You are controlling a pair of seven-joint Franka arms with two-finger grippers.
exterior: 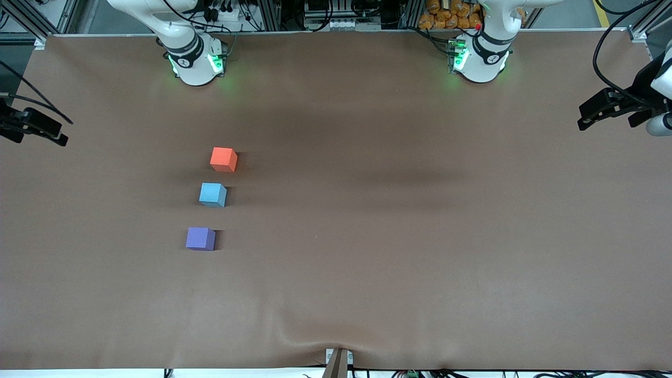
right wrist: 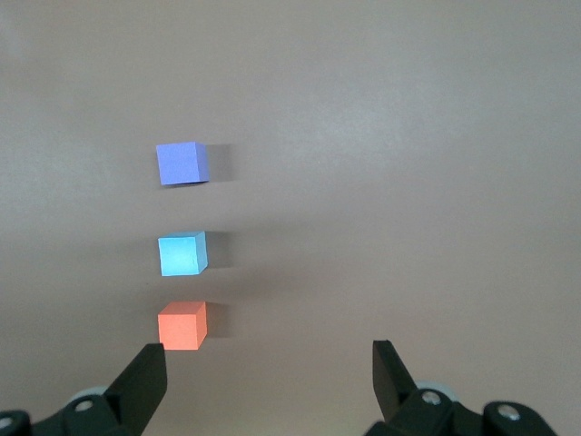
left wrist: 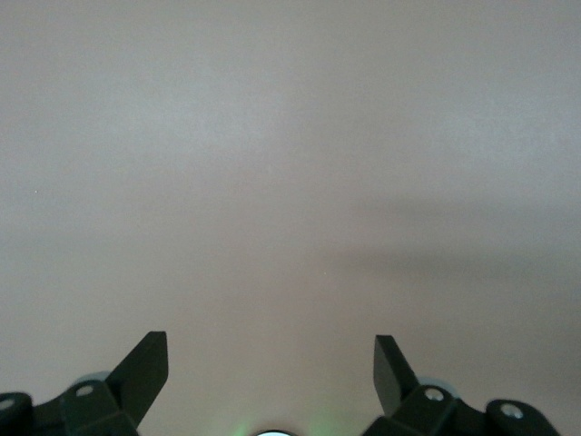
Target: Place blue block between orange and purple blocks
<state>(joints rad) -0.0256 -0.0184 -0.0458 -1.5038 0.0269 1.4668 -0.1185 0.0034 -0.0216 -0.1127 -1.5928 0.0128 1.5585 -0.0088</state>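
Blocks sit in a line on the bench toward the right arm's end: orange block [exterior: 223, 159] farthest from the front camera, blue block [exterior: 212, 195] between, purple block [exterior: 200, 238] nearest, none touching. Placement looks done. Right gripper [right wrist: 270, 381] hangs released, nearer the blocks; left gripper [left wrist: 271, 368], also released, waits over bare bench.

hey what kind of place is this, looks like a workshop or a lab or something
Most likely a robotics lab. Two arm bases are fixed along one edge of a brown-covered table, with aluminium framing and cables past that edge. Only three test cubes lie on it: the orange block, blue block and purple block.
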